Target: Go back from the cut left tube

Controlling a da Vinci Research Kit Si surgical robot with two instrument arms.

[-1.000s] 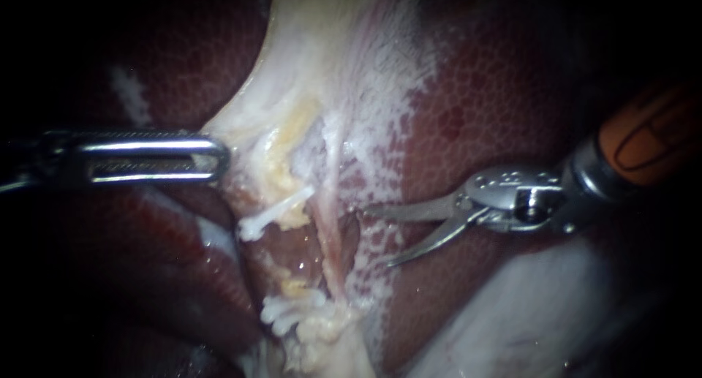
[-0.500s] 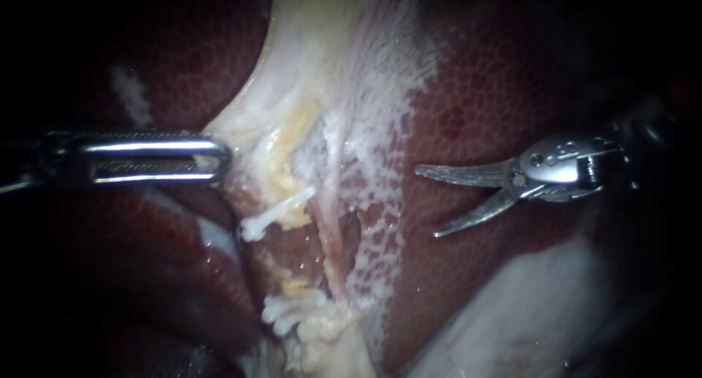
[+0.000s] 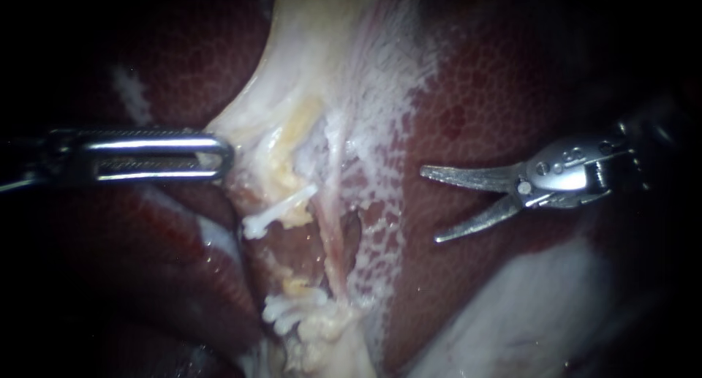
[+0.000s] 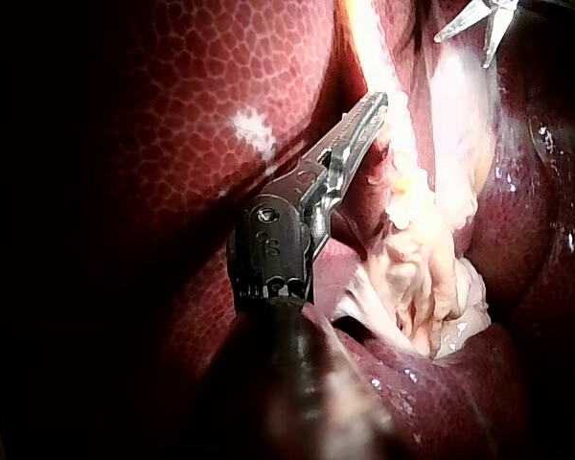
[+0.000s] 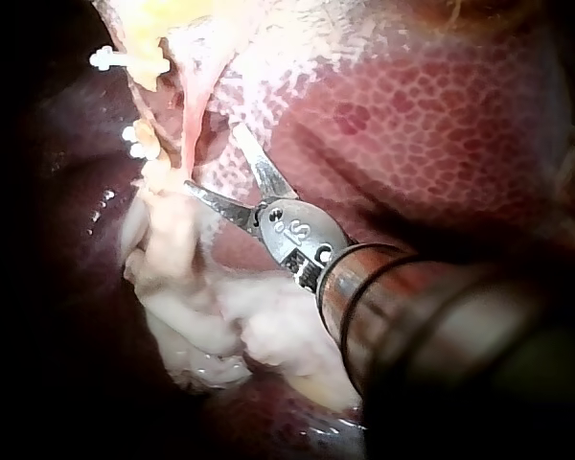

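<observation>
1. Here, right instrument (image 3: 430, 205): curved blades spread wide, gripping nothing, poised over the liver (image 3: 497, 93).
2. Cut left tube (image 3: 291, 216): well ahead of the blade tips, beyond the uncut right tube (image 3: 333, 232); white clips (image 3: 292, 308) on both stumps.
3. Left instrument (image 3: 213, 157): jaws closed on pale tissue (image 3: 241, 129), just beside the upper stump.
4. Step in hand, by judgement: retreat from the cut, well along. Next: straight pull-back along the shaft, blades kept off the liver.
</observation>
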